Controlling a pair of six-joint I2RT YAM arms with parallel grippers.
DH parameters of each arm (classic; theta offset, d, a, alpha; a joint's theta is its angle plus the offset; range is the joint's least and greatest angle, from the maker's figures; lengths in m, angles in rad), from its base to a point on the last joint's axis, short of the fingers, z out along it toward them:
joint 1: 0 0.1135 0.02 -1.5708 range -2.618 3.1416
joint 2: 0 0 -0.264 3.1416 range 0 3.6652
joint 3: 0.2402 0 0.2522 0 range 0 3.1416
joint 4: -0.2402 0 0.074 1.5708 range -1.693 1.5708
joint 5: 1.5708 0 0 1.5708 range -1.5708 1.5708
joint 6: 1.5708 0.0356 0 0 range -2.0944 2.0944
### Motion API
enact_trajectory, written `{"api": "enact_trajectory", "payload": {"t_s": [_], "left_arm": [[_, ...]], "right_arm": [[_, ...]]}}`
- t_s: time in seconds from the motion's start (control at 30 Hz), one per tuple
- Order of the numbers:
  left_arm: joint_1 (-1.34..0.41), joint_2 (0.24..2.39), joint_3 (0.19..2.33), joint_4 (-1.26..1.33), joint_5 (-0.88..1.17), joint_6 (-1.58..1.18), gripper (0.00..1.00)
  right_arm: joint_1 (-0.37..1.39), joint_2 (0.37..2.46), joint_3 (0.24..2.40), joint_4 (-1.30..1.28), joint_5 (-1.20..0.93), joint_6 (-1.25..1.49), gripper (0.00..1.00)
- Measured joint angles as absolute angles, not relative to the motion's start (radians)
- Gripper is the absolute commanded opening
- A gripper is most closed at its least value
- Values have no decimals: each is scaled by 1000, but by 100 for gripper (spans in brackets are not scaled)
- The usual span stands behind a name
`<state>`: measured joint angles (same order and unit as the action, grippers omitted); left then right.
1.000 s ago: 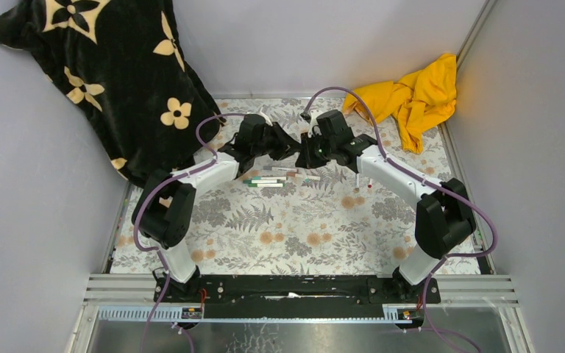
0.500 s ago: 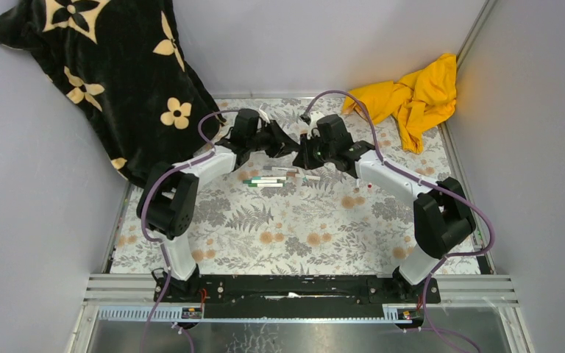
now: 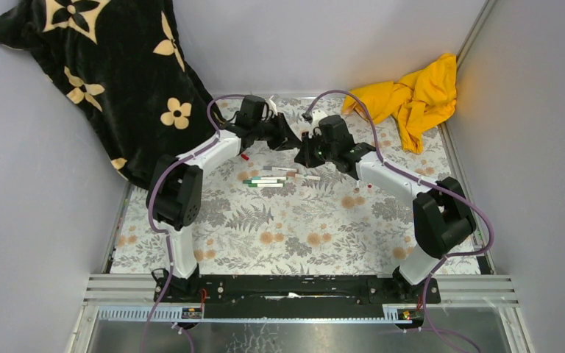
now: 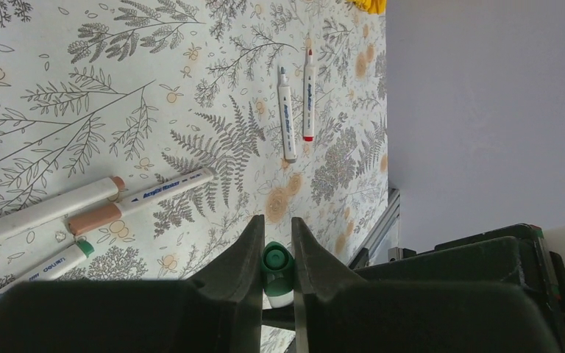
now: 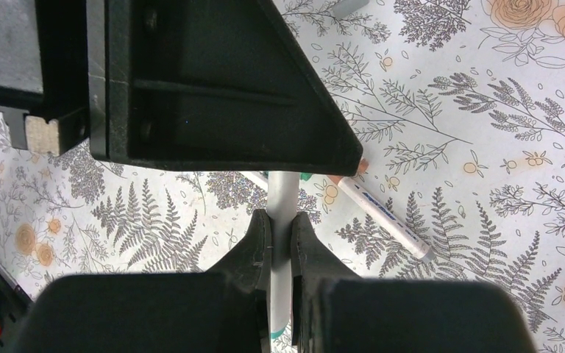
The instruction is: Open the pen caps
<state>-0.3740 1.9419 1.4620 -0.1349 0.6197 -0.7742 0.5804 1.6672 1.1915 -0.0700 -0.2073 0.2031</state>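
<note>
My left gripper is shut on a green pen cap with a white bit at its lower end. My right gripper is shut on a thin white pen barrel, which runs up under the left gripper's black body. I cannot tell whether the cap and barrel are apart. Both grippers hover close together above the flowered table cover at the back middle. Several pens lie just below them. A small red cap lies to the left, and another red bit to the right.
A black flowered blanket hangs at the back left. A yellow cloth lies at the back right. Two loose pens lie side by side in the left wrist view. Grey walls close in at the back, left and right.
My left arm has swung back a little, turning its gripper close beside the right gripper. The red cap on the cover has come into view. The right arm barely moved.
</note>
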Motion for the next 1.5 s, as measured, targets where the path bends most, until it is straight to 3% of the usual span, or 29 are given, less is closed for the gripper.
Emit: {"api": "enact_trajectory", "payload": {"t_s": [0.23, 0.43, 0.73, 0.93, 1.23, 1.5], "left_arm": [[-380, 1931, 1437, -143, 583, -792, 0], [-303, 1921, 1394, -94, 316, -783, 0], [-295, 1899, 1382, -84, 158, -762, 0], [-300, 1899, 1389, -177, 52, -710, 13], [-272, 1928, 1372, -233, -16, -695, 45], [-266, 1982, 1364, -242, -27, -693, 49]], "right_arm": [[582, 1667, 1177, -66, -215, 204, 0], [588, 1639, 1094, -237, -267, 202, 0], [581, 1606, 1084, -309, -221, 197, 0], [508, 1610, 1091, -326, -118, 202, 0], [415, 1716, 1097, -331, -11, 210, 0], [389, 1770, 1111, -332, 34, 210, 0]]}}
